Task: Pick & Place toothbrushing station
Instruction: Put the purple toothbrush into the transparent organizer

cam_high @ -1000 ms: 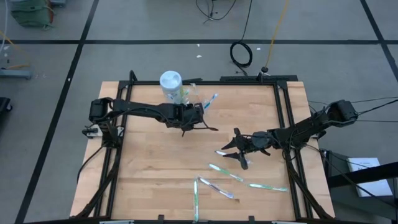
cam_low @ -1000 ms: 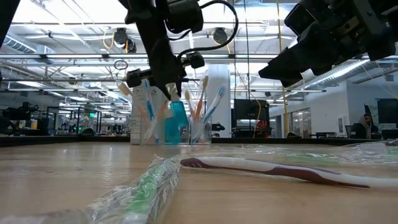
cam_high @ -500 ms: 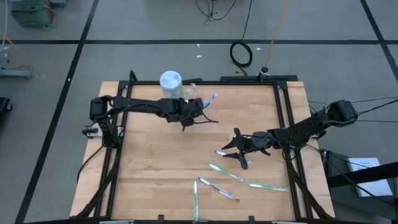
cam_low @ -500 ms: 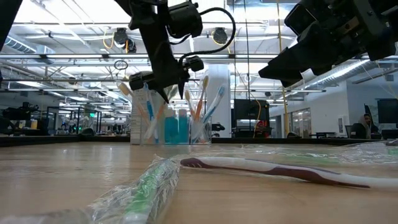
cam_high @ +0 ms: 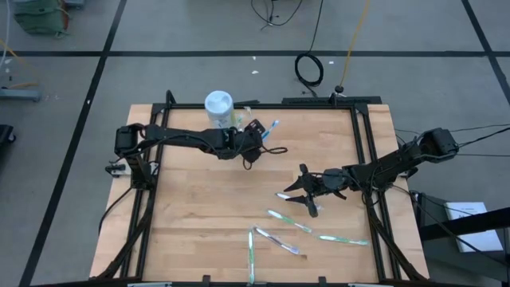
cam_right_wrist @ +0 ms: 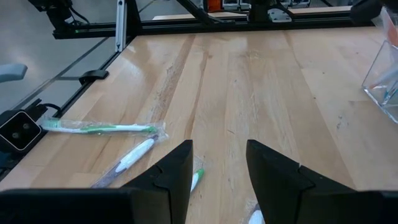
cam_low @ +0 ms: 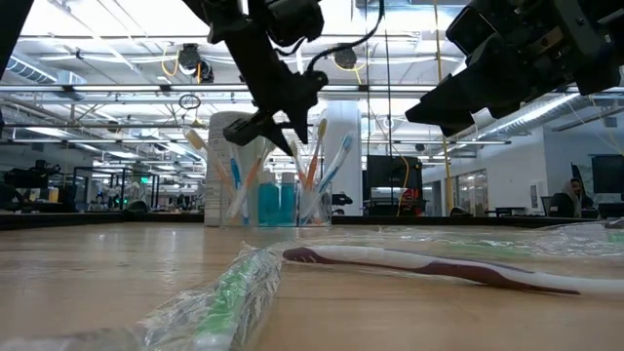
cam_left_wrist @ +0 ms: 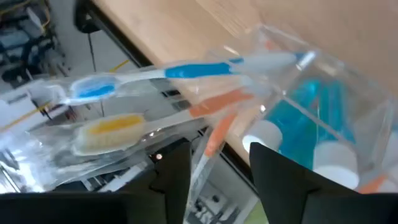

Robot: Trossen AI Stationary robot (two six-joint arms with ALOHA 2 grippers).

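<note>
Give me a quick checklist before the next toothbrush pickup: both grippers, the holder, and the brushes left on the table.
1. Left gripper empty: ok. It sits by the clear holder with fingers apart and nothing in their grip.
2. Holder upright: ok. It stands at the table's far edge with brushes and blue tubes inside.
3. Right gripper ready: ok. It is open and hovers mid-table, holding nothing.
4. Brushes left to pick: ok. Several wrapped toothbrushes lie flat near the front edge.
5. Nearest brush free: cannot tell. One lies just beside the right gripper, partly hidden.
6. Wrappers clear of each other: cannot tell.
</note>
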